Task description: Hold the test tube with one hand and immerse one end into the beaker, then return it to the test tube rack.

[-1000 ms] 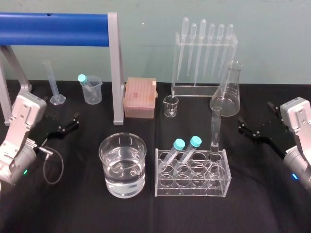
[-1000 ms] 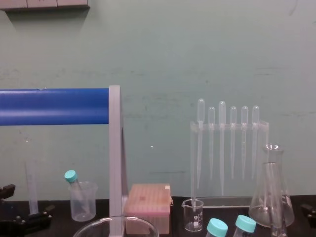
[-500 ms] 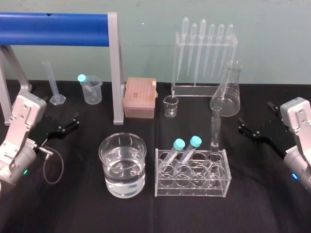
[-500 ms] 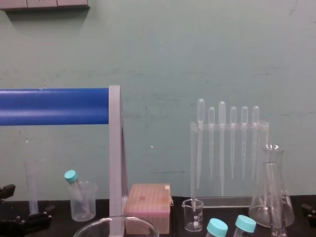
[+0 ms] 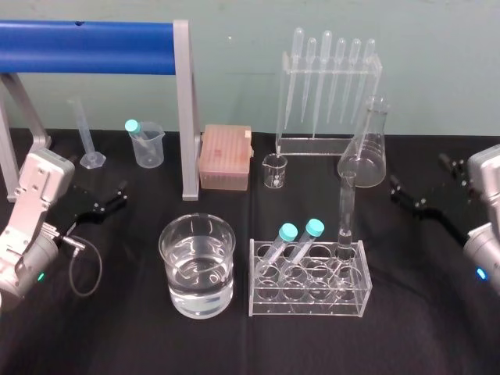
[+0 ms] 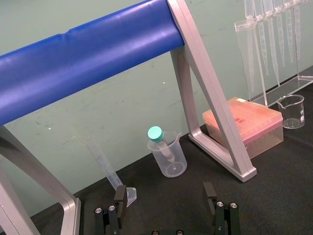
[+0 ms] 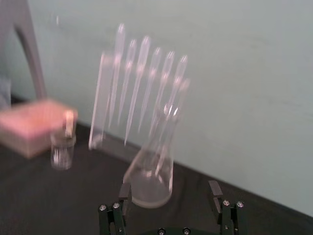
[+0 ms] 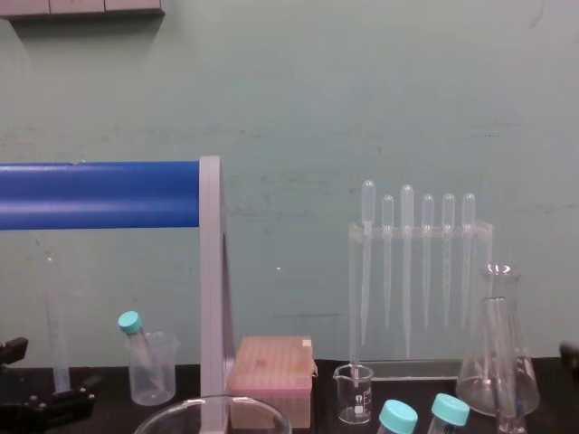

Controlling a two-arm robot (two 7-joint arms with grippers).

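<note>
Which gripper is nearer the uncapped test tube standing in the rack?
Right. The right gripper sits just right of the test tube; the left gripper lies far left, beyond the beaker.

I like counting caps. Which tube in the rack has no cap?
The test tube upright at the rack's right end; both leaning tubes wear teal caps.

Bright blue bar [image 5: 86, 47] up top, grey post [image 5: 186, 117] under it, pale green wall [image 5: 234, 78] behind. The table [image 5: 117, 336] is flat black. Pink box [image 5: 225, 156] in the middle. Teal caps [image 5: 288, 231] over the rack [image 5: 308, 301]. All clear: the beaker [image 5: 197, 258], tube [image 5: 346, 205], pipettes [image 5: 326, 78]. Black on the left gripper [image 6: 164, 190] and right gripper [image 7: 169, 188], arms [image 5: 35, 203] silver-white.
</note>
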